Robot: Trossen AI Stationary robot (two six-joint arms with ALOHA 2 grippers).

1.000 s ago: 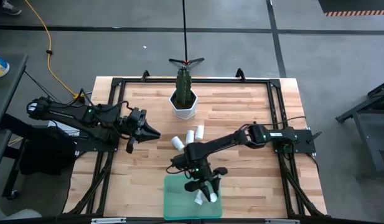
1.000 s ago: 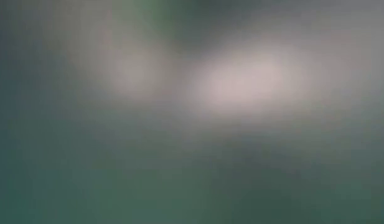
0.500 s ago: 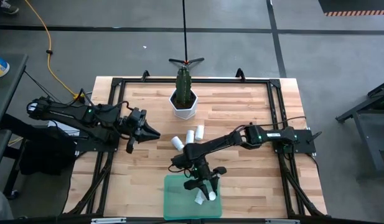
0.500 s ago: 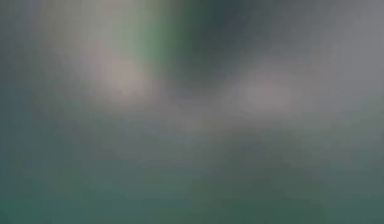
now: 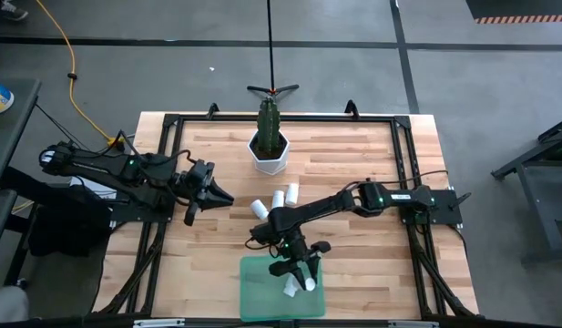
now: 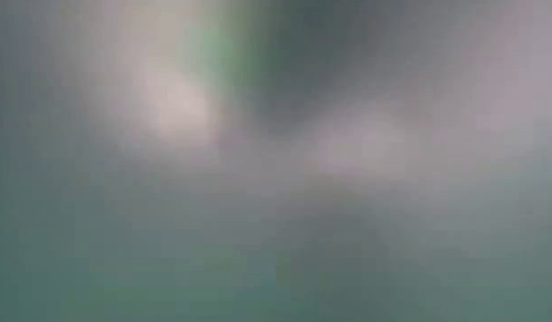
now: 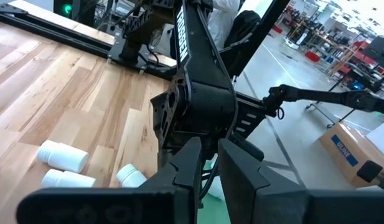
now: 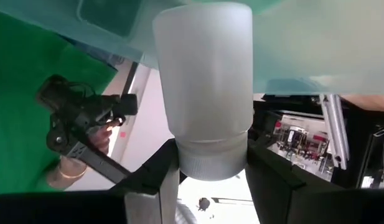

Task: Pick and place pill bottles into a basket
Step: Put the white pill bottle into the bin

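My right gripper (image 5: 297,271) hangs over the green basket (image 5: 259,296) at the table's near edge, shut on a white pill bottle (image 8: 204,81). In the high view that bottle (image 5: 310,283) shows beside another bottle (image 5: 289,292) lying in the basket. Three more pill bottles (image 5: 260,210) (image 5: 278,198) (image 5: 292,190) lie on their sides on the wood near the middle of the table. They also appear in the left wrist view (image 7: 64,155). My left gripper (image 5: 224,195) stands shut above the table's left part, touching nothing. My right gripper pinches the bottle's narrower cap end (image 8: 210,158) between its two fingers (image 8: 155,183). The bottle's body sticks out past the fingertips along their line, toward the basket's green wall (image 8: 316,50). The gripper slants down toward the near edge. Whether the bottle touches the basket I cannot tell.
A white hexagonal pot with a green plant (image 5: 269,146) stands at the far middle of the table. A black frame (image 5: 171,123) runs around the wooden top. The low view is a blurred green haze.
My right gripper has sunk a little over the basket and drawn slightly toward the table's left, keeping the bottle between its fingers.
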